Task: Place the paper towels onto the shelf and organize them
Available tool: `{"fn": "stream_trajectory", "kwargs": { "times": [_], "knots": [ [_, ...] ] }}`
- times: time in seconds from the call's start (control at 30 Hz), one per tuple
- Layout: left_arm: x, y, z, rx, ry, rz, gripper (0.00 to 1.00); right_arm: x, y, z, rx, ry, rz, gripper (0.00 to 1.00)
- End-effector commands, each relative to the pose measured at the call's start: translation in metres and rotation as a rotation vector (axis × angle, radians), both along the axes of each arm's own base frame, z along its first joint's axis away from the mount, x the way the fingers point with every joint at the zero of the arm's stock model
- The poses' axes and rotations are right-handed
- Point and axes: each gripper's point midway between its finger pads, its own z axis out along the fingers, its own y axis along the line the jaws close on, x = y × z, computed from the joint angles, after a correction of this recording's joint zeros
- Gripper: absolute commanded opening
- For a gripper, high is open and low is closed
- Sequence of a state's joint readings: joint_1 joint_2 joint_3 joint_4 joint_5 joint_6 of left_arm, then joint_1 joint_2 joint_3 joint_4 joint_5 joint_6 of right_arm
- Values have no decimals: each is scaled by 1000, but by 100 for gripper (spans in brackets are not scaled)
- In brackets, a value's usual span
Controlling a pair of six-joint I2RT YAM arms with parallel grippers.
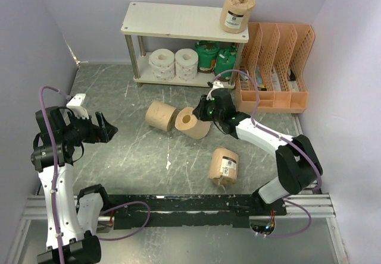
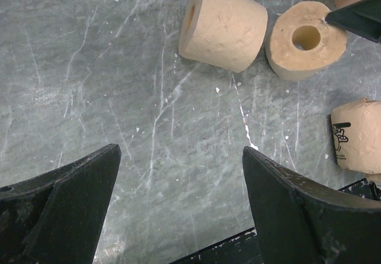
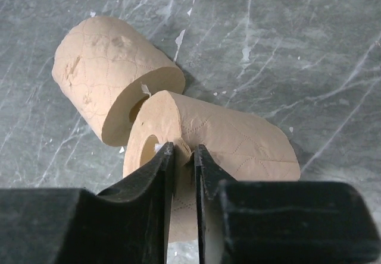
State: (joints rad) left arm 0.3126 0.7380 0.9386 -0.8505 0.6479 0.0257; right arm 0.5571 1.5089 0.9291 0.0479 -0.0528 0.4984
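Observation:
The cream two-tier shelf (image 1: 172, 21) stands at the back. A barcode-wrapped tan roll (image 1: 237, 10) stands on its top board. Two white patterned rolls (image 1: 172, 63) and two green rolls (image 1: 215, 56) sit on the lower board. Two bare tan rolls lie mid-table: one (image 1: 161, 116) (image 2: 224, 26) (image 3: 107, 91) free, the other (image 1: 194, 123) (image 2: 306, 40) (image 3: 238, 142) pinched through its wall by my right gripper (image 1: 201, 113) (image 3: 184, 157). Another wrapped roll (image 1: 224, 166) (image 2: 359, 134) lies nearer. My left gripper (image 1: 106, 128) (image 2: 181, 154) is open and empty at the left.
An orange perforated file organizer (image 1: 277, 65) stands right of the shelf. Black tape (image 1: 196, 203) runs along the table's near edge. Purple-grey walls close in the sides.

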Motion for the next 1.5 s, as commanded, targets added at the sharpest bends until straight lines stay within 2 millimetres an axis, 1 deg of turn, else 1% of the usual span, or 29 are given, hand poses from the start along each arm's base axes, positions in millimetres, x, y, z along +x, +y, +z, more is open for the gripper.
{"fn": "stream_trajectory", "kwargs": {
  "times": [0.0, 0.07, 0.1, 0.2, 0.27, 0.33, 0.47, 0.5, 0.57, 0.63, 0.77, 0.8, 0.83, 0.9, 0.93, 0.97, 1.1, 1.13, 1.23, 1.3, 1.37, 1.4, 1.47],
  "knots": [
    [-1, -1, 1, -7, -10, -6, 95, -28, -7, -53, -89, 173, 40, 11],
    [0, -1, 1, -7, -9, -8, 95, -30, -9, -59, -102, 186, 41, 2],
    [0, -1, 1, -7, -9, -8, 95, -31, -10, -62, -110, 195, 43, 0],
    [0, -1, 0, -8, -8, -7, 95, -35, -12, -64, -115, 216, 46, 0],
    [0, -1, 1, -7, -9, -6, 95, -35, -10, -52, -93, 203, 44, 0],
    [0, -1, 0, -8, -7, -7, 95, -32, -10, -28, -50, 167, 30, 0],
    [0, -1, 0, -9, -5, -9, 95, -21, -4, 37, 95, 76, 14, 0],
    [0, -1, 0, -8, -6, -8, 95, -19, -3, 50, 131, 62, 20, 0],
    [0, -1, 0, -9, -5, -9, 95, -14, 4, 82, 206, 27, 43, 0],
    [0, -1, 0, -9, -4, -7, 95, -12, 12, 102, 256, 7, 74, 0],
    [0, 0, 0, -7, -5, -3, 95, -5, 21, 119, 287, -7, 91, 0],
    [0, 0, 0, -7, -6, -3, 95, 3, 14, 123, 308, -13, 70, 0],
    [-1, 0, 0, -7, -8, -5, 95, 7, 14, 127, 334, -12, 73, 0],
    [0, -1, 0, -8, -7, -8, 95, 13, 18, 142, 391, -24, 89, 0],
    [0, -1, 0, -9, -4, -9, 95, 17, 22, 152, 413, -36, 99, 0],
    [1, -1, -1, -10, 0, -9, 95, 21, 26, 169, 439, -62, 109, 0],
    [2, 0, -2, -12, 7, -9, 95, 36, 39, 225, 520, -144, 153, 0],
    [2, 0, -2, -13, 7, -9, 95, 40, 41, 242, 534, -171, 159, 0],
    [2, 0, -2, -12, 7, -8, 95, 53, 46, 282, 578, -223, 165, 0],
    [2, 0, -2, -12, 7, -6, 95, 60, 50, 304, 615, -249, 178, 0],
    [1, 0, -2, -12, 7, -5, 95, 72, 51, 323, 633, -277, 176, 0],
    [1, 0, -2, -12, 6, -5, 95, 79, 51, 330, 643, -290, 168, 0],
    [1, 0, -2, -11, 5, -5, 95, 89, 44, 352, 677, -334, 150, 0]
  ]
}}
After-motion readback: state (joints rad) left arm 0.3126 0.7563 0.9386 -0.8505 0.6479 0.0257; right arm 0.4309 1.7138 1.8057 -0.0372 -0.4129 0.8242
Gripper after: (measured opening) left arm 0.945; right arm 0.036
